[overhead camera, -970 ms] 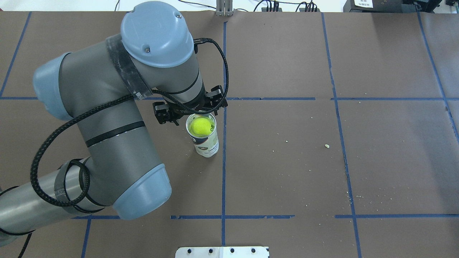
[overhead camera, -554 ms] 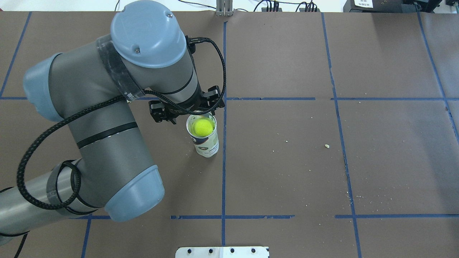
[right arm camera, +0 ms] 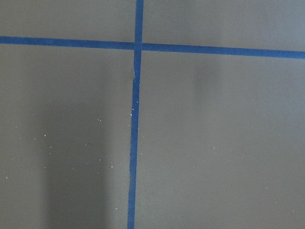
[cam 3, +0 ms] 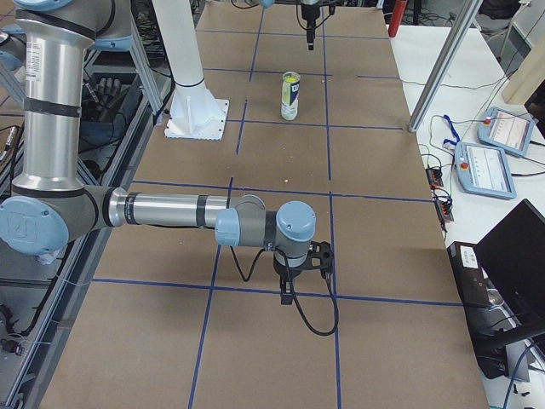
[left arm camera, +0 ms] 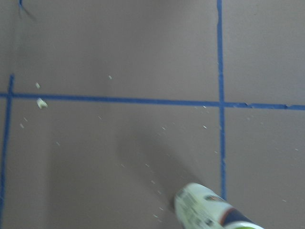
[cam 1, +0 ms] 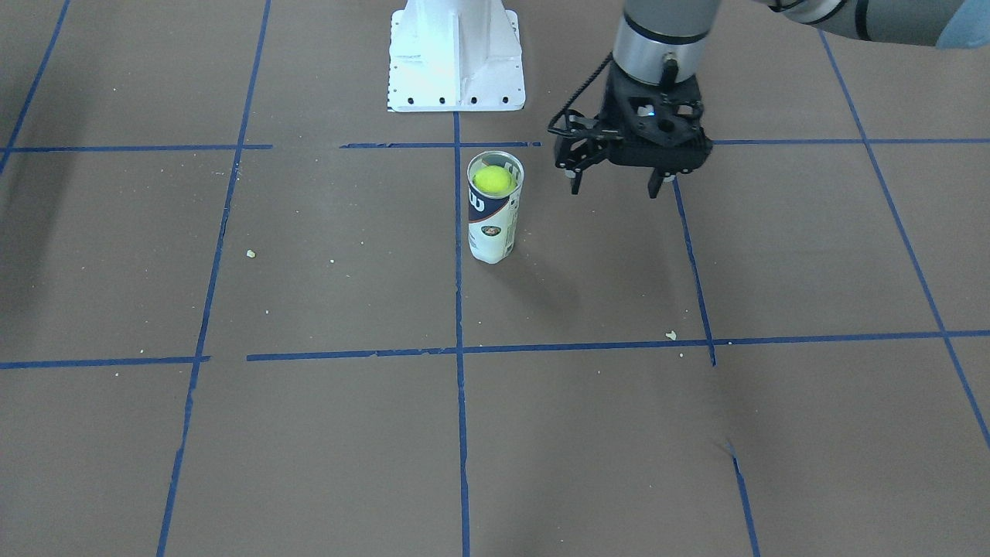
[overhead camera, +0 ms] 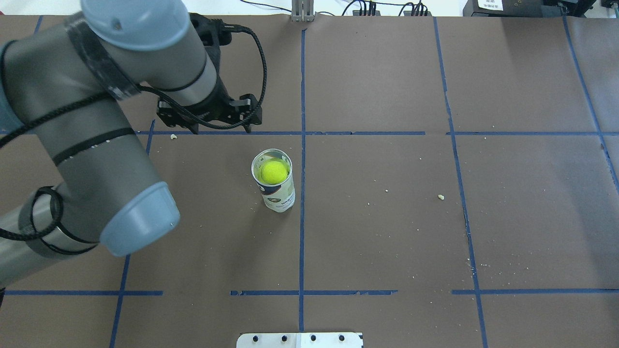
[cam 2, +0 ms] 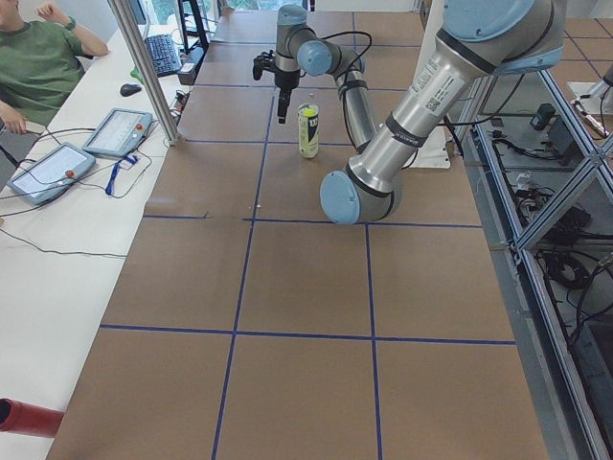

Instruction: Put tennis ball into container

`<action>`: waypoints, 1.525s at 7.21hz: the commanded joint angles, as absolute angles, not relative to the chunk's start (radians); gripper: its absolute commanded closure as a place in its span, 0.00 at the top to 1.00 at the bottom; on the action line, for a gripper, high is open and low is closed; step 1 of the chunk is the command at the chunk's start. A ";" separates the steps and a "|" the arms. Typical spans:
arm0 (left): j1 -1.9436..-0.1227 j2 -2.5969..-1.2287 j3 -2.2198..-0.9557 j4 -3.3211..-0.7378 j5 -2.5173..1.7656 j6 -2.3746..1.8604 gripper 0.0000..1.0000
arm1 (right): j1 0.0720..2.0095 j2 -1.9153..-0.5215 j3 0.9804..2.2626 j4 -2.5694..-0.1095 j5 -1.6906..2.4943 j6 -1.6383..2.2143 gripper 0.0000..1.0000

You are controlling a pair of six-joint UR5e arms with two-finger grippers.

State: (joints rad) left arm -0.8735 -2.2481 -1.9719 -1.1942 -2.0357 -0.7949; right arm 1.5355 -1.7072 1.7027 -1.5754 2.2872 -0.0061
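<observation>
The tennis ball (cam 1: 493, 179) lies inside the container (cam 1: 491, 228), a clear upright tube with a white and navy label, near the table's middle. From overhead the tennis ball (overhead camera: 273, 171) shows through the open mouth of the container (overhead camera: 280, 197). My left gripper (cam 1: 613, 190) hangs open and empty above the table, apart from the tube, on its far left in the overhead view (overhead camera: 222, 130). The left wrist view catches only part of the container. My right gripper (cam 3: 289, 285) shows only in the exterior right view, low over bare table; I cannot tell its state.
A white metal pedestal (cam 1: 456, 54) stands behind the tube at the robot's side. Blue tape lines and small crumbs (overhead camera: 440, 196) mark the brown table. Along the operators' side are a metal post (cam 2: 144, 67), tablets (cam 2: 119, 131) and a seated person (cam 2: 38, 57).
My left arm has swung away from above the tube, leftwards and farther from the robot. The ball has settled slightly lower in the tube, which has not moved.
</observation>
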 commanded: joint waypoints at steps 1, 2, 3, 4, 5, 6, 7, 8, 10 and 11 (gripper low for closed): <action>-1.094 -2.092 -1.954 -1.224 -2.133 -0.387 1.00 | 1.536 -1.707 1.703 -1.575 2.287 -0.006 1.00; -1.200 -2.022 -1.907 -1.259 -2.179 -0.253 1.00 | 1.536 -1.706 1.703 -1.575 2.287 -0.006 1.00; -1.295 -1.946 -1.837 -1.308 -2.216 -0.097 1.00 | 1.536 -1.707 1.703 -1.575 2.287 -0.006 1.00; -1.375 -1.878 -1.789 -1.357 -2.232 -0.004 1.00 | 1.536 -1.707 1.703 -1.575 2.287 -0.006 1.00; -1.406 -1.868 -1.776 -1.362 -2.232 0.009 1.00 | 1.536 -1.707 1.703 -1.575 2.287 -0.006 1.00; -1.410 -1.868 -1.758 -1.362 -2.233 0.009 1.00 | 1.536 -1.707 1.703 -1.575 2.287 -0.006 1.00; -1.422 -1.868 -1.761 -1.361 -2.235 0.009 1.00 | 1.536 -1.707 1.703 -1.575 2.287 -0.006 1.00; -1.431 -1.867 -1.764 -1.361 -2.237 0.009 1.00 | 1.536 -1.707 1.703 -1.575 2.287 -0.006 1.00; -1.433 -1.824 -1.773 -1.364 -2.313 0.008 1.00 | 1.536 -1.707 1.703 -1.575 2.287 -0.006 1.00; -1.433 -1.783 -1.775 -1.365 -2.318 0.002 1.00 | 1.536 -1.706 1.703 -1.575 2.287 -0.006 1.00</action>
State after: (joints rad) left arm -1.4321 -1.8279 -1.7719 -1.3627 -2.2910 0.0064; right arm 1.5355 -1.7071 1.7027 -1.5754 2.2872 -0.0061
